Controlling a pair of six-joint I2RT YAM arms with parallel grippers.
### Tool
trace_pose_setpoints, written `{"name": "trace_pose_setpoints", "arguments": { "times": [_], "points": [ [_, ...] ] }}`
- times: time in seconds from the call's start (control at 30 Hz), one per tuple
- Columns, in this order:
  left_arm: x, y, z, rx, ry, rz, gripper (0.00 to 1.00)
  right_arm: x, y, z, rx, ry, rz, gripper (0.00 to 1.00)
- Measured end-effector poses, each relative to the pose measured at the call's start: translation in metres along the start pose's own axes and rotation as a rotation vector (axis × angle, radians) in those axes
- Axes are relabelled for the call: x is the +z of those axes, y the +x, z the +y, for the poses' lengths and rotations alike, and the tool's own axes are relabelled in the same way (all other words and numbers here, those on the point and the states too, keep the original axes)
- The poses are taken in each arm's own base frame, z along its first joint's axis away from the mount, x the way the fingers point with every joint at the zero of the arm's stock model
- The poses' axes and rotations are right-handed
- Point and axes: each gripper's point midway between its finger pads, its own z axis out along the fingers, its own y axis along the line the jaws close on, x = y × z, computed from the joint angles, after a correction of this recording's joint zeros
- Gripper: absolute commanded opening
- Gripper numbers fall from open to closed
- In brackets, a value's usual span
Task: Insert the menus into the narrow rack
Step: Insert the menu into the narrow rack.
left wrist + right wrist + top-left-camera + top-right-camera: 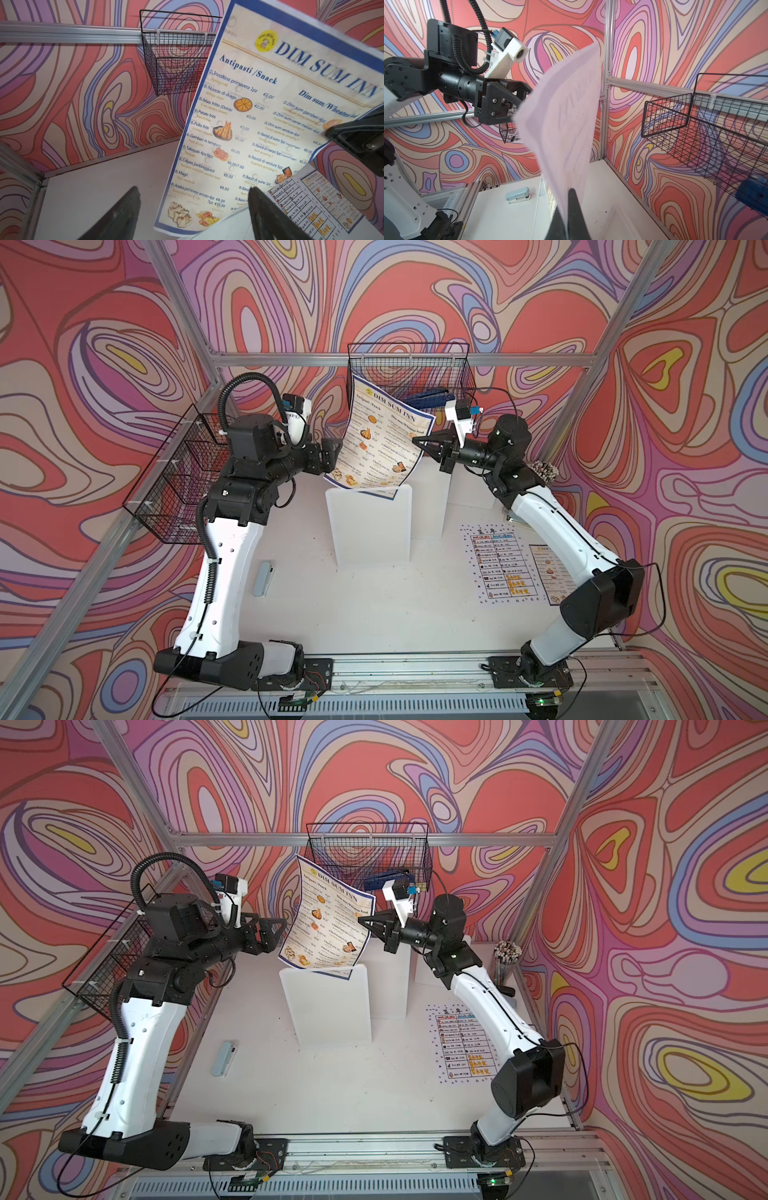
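Above the narrow rack [370, 526] of white upright panels on the worktop [374, 614], the large "DIM SUM INN" menu [378, 439] hangs curved and tilted. Its lower edge is at the top of the rack's front panel; I cannot tell whether it touches.

Behind the rack a wire basket [409, 369] on the back wall holds a blue object [428, 398], and the menu's top corner overlaps its front. Left of the rack are a second wire basket [178, 472] and a pale stapler [262, 578]. Right of the rack the white menu [500, 568] and the smaller menu [548, 572] lie flat, side by side.

The right gripper [417, 440] pinches the large menu's right edge, its fingers closed on the paper. The left gripper [330, 456] has its fingers spread wide at the sheet's left edge, gripping nothing.
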Motion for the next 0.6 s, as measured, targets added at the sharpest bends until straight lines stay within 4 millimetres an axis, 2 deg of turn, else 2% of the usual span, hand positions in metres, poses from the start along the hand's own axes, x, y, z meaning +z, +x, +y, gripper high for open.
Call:
{"name": "trace_pose_setpoints", "arguments": {
  "times": [0.17,0.3,0.6],
  "points": [
    [0.000,-0.003,0.001,0.006,-0.004,-0.012,0.80,-0.014,-0.013,-0.012,0.010,0.001,-0.018,0.00],
    [0.002,-0.003,0.003,0.017,-0.012,-0.019,0.80,-0.011,-0.027,-0.021,0.025,-0.017,-0.053,0.00],
    [0.006,0.002,0.006,0.022,-0.023,-0.010,0.80,0.001,-0.008,-0.028,0.108,-0.102,-0.034,0.00]
  ]
}}
